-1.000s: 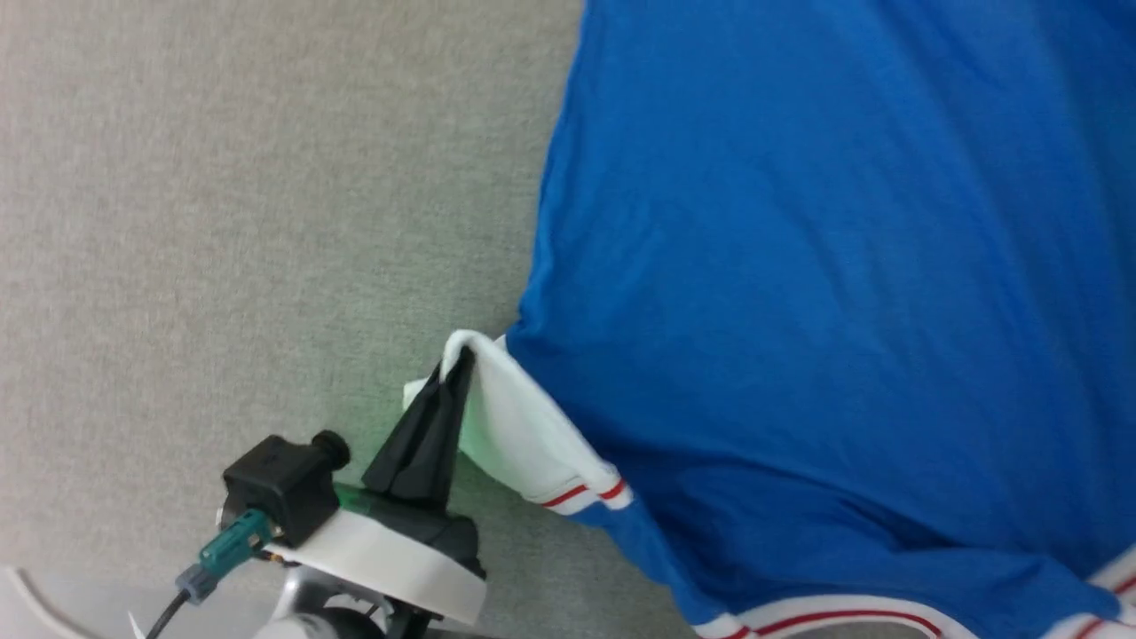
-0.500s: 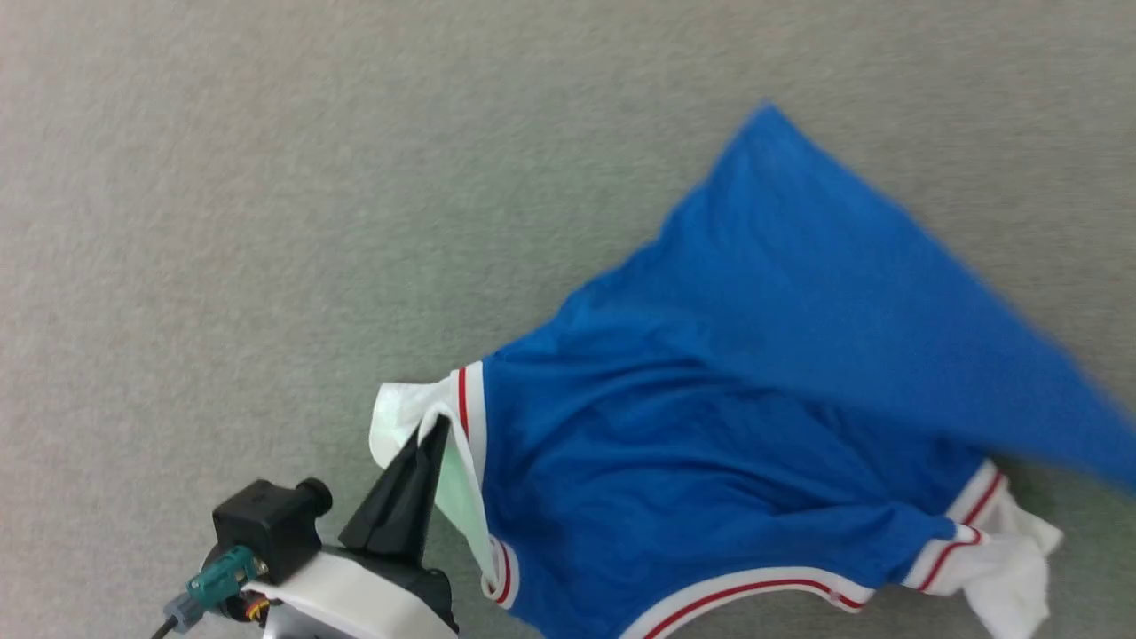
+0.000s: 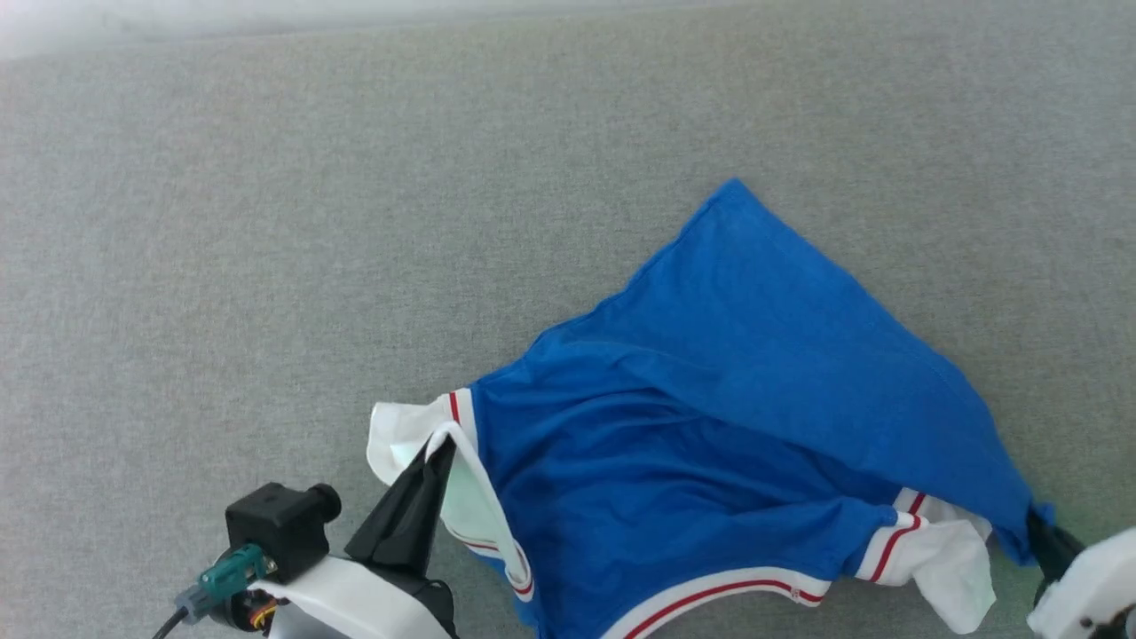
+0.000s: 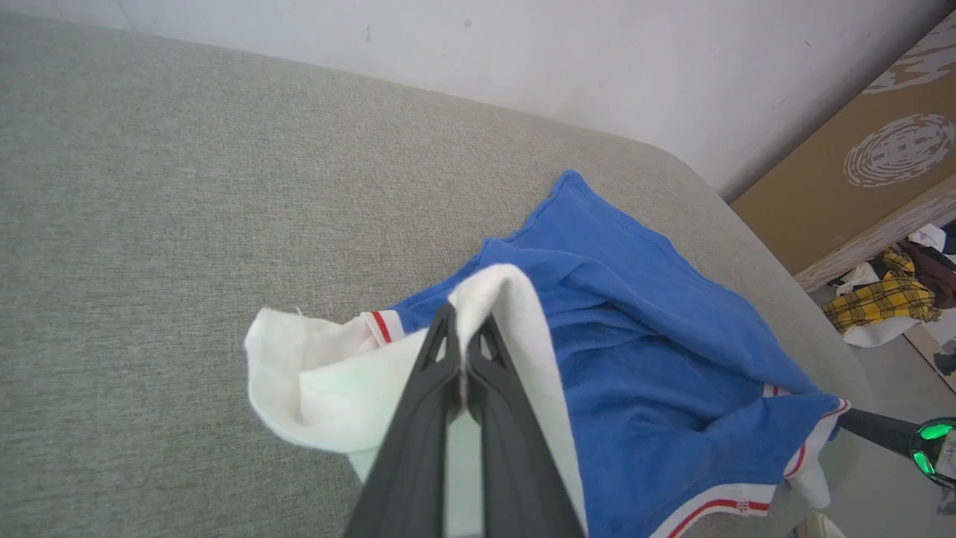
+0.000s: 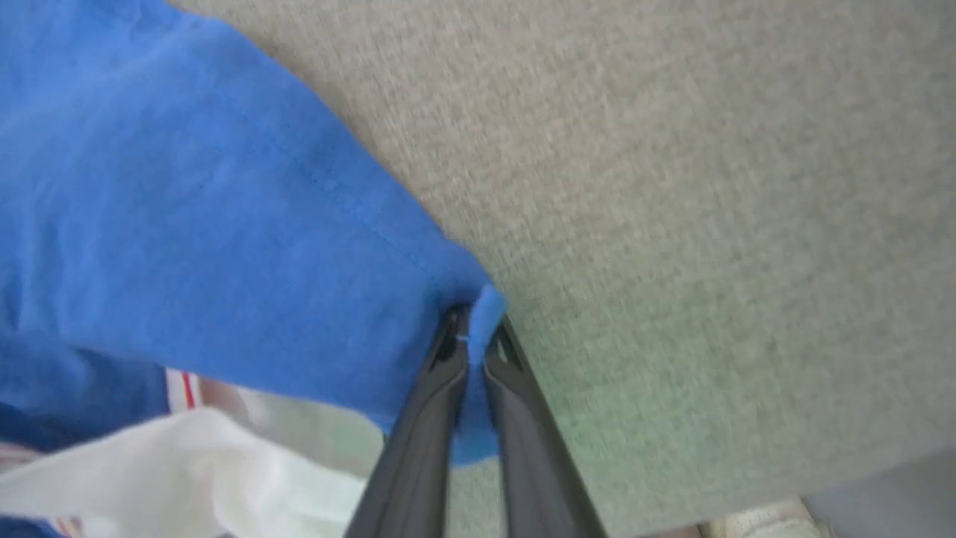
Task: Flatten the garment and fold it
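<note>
Clamped on a white sleeve [image 4: 314, 388], my left gripper [image 3: 441, 446] holds the garment [image 3: 737, 382], crumpled blue with red-striped trim, on the grey cushion [image 3: 266, 222]; my right gripper [image 5: 473, 329] pinches its blue corner. My left wrist view adds a wall [image 4: 523, 52] and heaped clothes [image 4: 889, 299].

You have bare grey surface [image 3: 266, 222] to pass over left of the shirt [image 3: 710, 426] and beyond it. Past the shirt's far side a wall [image 4: 523, 52] closes the way; off its right, past the surface edge, stand a board [image 4: 859, 172] and a clothes pile [image 4: 889, 299].
</note>
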